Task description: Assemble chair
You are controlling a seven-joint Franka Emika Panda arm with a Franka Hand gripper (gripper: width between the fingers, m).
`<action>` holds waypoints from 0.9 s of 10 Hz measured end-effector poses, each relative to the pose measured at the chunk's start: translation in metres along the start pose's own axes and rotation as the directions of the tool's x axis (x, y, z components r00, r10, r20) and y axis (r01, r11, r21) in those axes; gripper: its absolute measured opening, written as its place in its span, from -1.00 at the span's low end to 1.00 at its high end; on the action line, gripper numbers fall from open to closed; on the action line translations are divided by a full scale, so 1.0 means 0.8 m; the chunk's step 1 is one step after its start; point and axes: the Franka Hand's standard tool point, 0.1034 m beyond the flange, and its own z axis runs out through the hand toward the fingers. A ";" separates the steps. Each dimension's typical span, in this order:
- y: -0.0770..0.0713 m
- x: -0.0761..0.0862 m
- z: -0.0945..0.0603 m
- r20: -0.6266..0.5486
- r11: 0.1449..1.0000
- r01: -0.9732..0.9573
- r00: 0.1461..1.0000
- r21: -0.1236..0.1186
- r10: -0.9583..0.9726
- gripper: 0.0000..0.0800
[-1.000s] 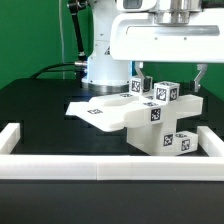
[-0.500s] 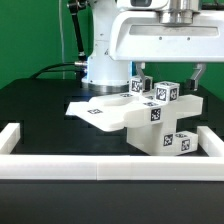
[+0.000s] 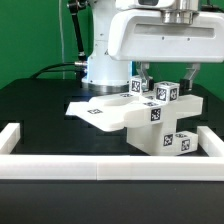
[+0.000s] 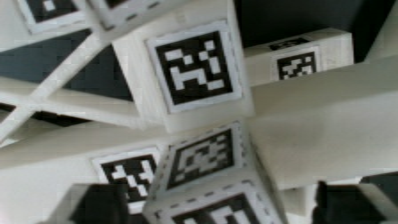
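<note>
Straddling the upright part atop the chair (image 3: pixel 155 120), which stands on the bench (image 3: pixel 45 100) near the border rail (image 3: pixel 100 168), the claw (image 3: pixel 165 82) shows spread jaws, and should close askew, though centred.

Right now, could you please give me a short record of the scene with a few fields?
assembly: white chair parts joined into one blocky structure bearing black-and-white tags
surface: black table
border: white rail along the front and sides
gripper: gripper just above the structure's top, fingers either side of a tagged cube
contact: cannot tell
</note>
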 end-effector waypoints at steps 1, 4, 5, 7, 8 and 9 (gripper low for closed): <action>0.000 0.000 0.000 0.000 1.000 -0.016 1.000 0.000 0.016 -0.05; 0.000 0.000 0.000 -0.001 0.993 -0.121 0.993 0.000 0.121 -0.29; 0.000 0.000 0.000 -0.001 0.985 -0.172 0.985 0.000 0.172 -0.29; 0.000 0.001 0.000 -0.003 0.943 -0.333 0.943 0.001 0.333 -0.29; 0.000 0.002 0.000 -0.005 0.914 -0.405 0.914 0.001 0.405 -0.29; -0.002 0.003 0.000 -0.007 0.866 -0.501 0.866 0.002 0.501 -0.29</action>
